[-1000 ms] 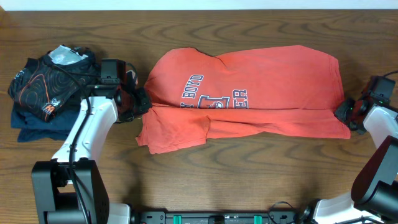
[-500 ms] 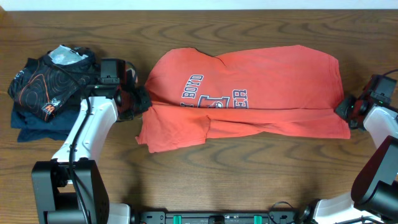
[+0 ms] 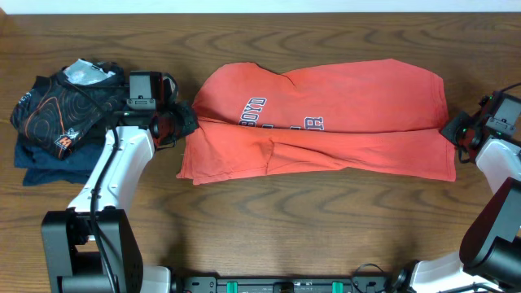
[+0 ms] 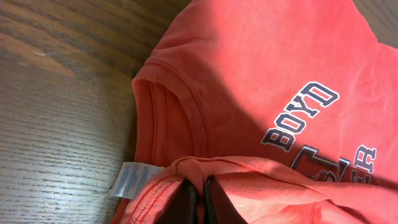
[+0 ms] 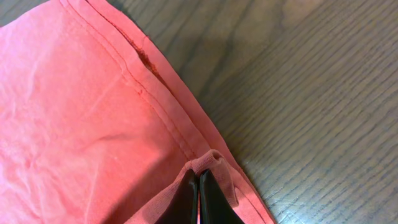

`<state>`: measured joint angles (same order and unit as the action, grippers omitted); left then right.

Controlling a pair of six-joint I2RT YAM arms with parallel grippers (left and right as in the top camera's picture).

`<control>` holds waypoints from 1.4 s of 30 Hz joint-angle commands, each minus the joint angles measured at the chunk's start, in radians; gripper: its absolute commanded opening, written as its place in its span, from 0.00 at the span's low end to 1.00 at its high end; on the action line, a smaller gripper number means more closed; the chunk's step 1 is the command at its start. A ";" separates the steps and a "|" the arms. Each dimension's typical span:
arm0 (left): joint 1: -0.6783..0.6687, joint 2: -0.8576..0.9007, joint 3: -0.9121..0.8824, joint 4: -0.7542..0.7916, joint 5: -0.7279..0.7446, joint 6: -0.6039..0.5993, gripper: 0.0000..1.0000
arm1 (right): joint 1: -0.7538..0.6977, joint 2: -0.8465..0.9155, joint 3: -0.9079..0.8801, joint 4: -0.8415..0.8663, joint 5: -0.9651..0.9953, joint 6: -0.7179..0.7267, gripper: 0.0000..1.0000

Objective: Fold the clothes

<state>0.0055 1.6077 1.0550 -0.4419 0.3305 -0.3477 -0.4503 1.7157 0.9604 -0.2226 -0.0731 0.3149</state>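
Note:
The coral-red T-shirt (image 3: 326, 122) lies across the middle of the table, its near part folded up over the navy-and-white chest lettering (image 3: 254, 109). My left gripper (image 3: 184, 124) is shut on a fold of the T-shirt's left edge; the left wrist view shows the fingers (image 4: 199, 190) pinching red cloth (image 4: 249, 74) beside the white label. My right gripper (image 3: 453, 130) is shut on the T-shirt's right edge; the right wrist view shows the fingers (image 5: 198, 183) pinching the hem (image 5: 93, 112).
A black garment with orange contour lines (image 3: 61, 110) lies on a folded navy-blue garment (image 3: 49, 163) at the far left, just behind my left arm. Bare wooden table (image 3: 309, 228) runs along the front.
Both grippers have moved away from me with the shirt's near edge. The fold now covers more of the chest lettering, and the front flap is wider.

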 commanded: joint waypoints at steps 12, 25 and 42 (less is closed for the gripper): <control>0.008 0.006 -0.003 0.015 -0.016 -0.014 0.24 | -0.001 0.011 0.016 0.058 -0.007 0.006 0.01; -0.039 0.006 -0.004 -0.187 0.089 0.005 0.43 | 0.039 0.027 0.014 0.058 -0.003 -0.010 0.15; -0.394 0.097 -0.004 -0.055 0.024 0.114 0.44 | 0.038 0.043 0.006 -0.257 0.121 -0.040 0.10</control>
<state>-0.3672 1.6550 1.0546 -0.5034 0.3744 -0.2531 -0.4210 1.7496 0.9619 -0.4706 -0.0185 0.2874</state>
